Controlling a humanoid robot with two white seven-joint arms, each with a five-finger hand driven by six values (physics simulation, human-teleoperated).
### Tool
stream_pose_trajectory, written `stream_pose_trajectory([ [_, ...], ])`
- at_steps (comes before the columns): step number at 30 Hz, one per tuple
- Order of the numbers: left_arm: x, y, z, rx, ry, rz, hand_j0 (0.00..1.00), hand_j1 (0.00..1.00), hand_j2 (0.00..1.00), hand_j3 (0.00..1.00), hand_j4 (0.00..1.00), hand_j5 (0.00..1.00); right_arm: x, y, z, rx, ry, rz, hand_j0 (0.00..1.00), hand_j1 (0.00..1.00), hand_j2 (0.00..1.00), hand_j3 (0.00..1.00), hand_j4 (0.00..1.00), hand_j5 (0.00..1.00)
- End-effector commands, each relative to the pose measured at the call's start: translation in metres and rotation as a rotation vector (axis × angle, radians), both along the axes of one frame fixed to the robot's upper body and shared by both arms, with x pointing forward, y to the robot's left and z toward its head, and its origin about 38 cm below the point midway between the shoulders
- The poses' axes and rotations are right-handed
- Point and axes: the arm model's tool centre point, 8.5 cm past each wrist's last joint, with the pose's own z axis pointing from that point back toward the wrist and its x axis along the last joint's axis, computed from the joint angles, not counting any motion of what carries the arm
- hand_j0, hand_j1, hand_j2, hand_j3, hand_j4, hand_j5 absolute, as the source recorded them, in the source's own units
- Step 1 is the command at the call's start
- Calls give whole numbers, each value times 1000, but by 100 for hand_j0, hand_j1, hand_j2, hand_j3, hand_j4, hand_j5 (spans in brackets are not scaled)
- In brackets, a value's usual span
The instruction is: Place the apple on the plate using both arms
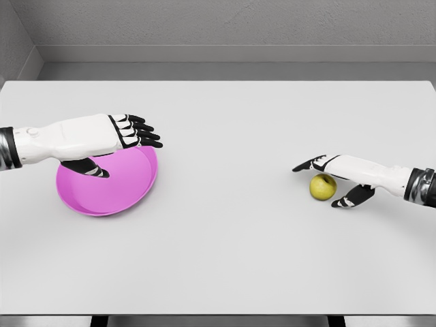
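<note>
Between the pink plate [109, 194] and the yellow-green apple [323, 187] you have a wide stretch of bare bench [231, 225], so a hand can cross there freely. The near strip of bench in front of both is open too, and so is the far half behind them. Over the plate, the left hand [102, 136] hangs above its far rim with its fingers [139, 131] stretched out, blocking a straight drop from that side. At the apple, the right hand [337, 178] brackets it from the right, with fingers behind and thumb in front; its left side stays open.
</note>
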Motion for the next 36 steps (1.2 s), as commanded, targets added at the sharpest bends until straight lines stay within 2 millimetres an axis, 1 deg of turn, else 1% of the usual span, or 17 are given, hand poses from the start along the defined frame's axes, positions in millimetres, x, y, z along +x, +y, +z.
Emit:
stream_pose_trajectory([
  [1, 0, 0, 1, -6, 2, 3, 100, 100, 100, 100, 100, 100, 0, 0, 1, 6, 1, -2, 82, 82, 82, 82, 82, 82],
  [9, 0, 0, 1, -6, 2, 3, 100, 100, 100, 100, 100, 100, 2, -1, 3, 6, -4, -4, 77, 77, 77, 77, 77, 77],
  [12, 0, 0, 1, -6, 2, 3, 100, 100, 100, 100, 100, 100, 2, -1, 3, 6, -4, -4, 76, 76, 76, 76, 76, 76],
  [15, 0, 0, 1, -6, 2, 3, 100, 100, 100, 100, 100, 100, 1, 0, 2, 6, -3, -3, 71, 71, 71, 71, 71, 71],
  [19, 0, 0, 0, -6, 4, 3, 100, 100, 100, 100, 100, 100, 2, 0, 3, 6, -5, -3, 69, 69, 69, 69, 69, 69],
  [22, 0, 0, 0, -6, 4, 3, 100, 100, 100, 100, 100, 100, 2, 0, 4, 6, -6, -3, 65, 65, 65, 65, 65, 65],
  [25, 0, 0, 0, -6, 4, 3, 100, 100, 100, 100, 100, 100, 3, 0, 5, 6, -10, -4, 65, 65, 65, 65, 65, 65],
  [27, 0, 0, 0, -6, 4, 3, 100, 100, 100, 100, 100, 100, 3, 0, 5, 6, -10, -4, 63, 63, 63, 63, 63, 63],
  [36, 0, 1, 0, -5, 3, 4, 100, 100, 100, 100, 100, 100, 4, 0, 6, 8, -13, -4, 62, 62, 62, 62, 62, 62],
])
